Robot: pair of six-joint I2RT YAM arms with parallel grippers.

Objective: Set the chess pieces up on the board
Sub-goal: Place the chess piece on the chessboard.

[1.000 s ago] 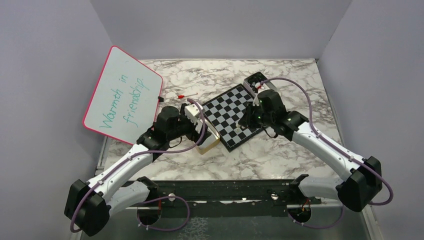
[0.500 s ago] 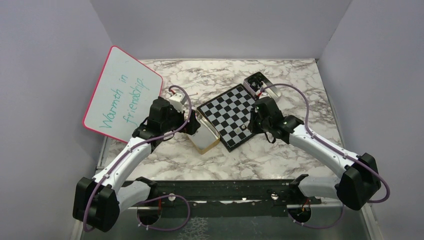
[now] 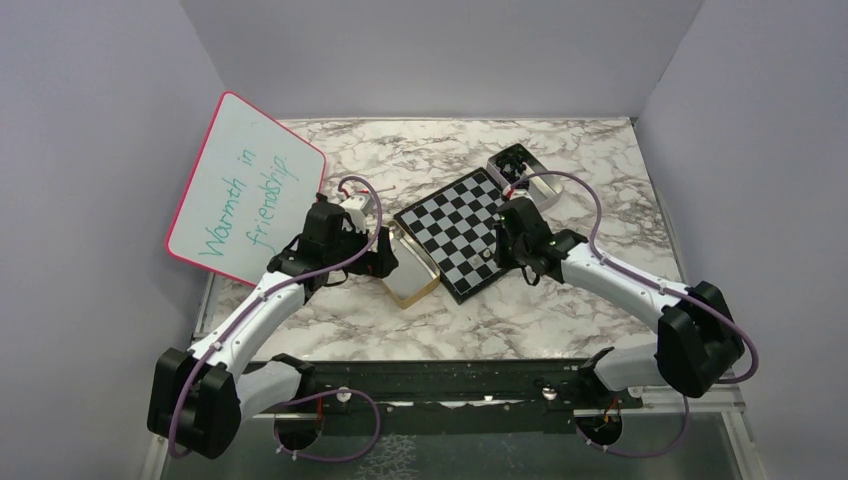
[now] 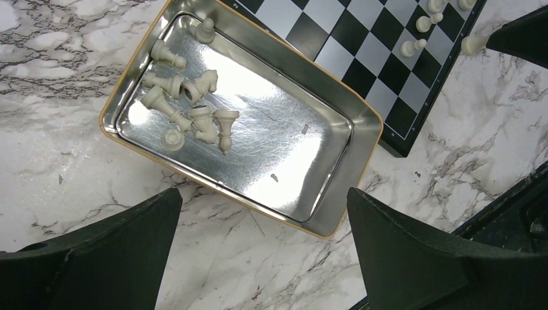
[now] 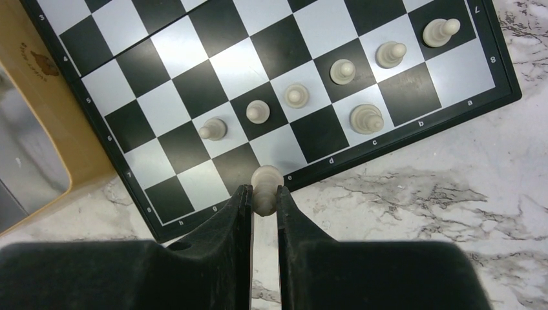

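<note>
The chequered board lies at an angle mid-table. Several pale chess pieces stand along its near right rows. My right gripper is shut on one more pale piece, holding it over the board's near edge by the rim. My left gripper is open with nothing between its fingers, hovering just in front of an open metal tin. Several pale pieces lie loose in that tin's far corner. In the top view the left gripper is beside the tin.
A pink-framed whiteboard leans at the back left. A second open tin with dark pieces sits behind the board's right corner. A small red-tipped stick lies left of the board, partly hidden by the left arm. Walls close in on three sides.
My left arm pulled back and to the left, off the tin. My right gripper shifted slightly left and nearer with the pale piece held.
</note>
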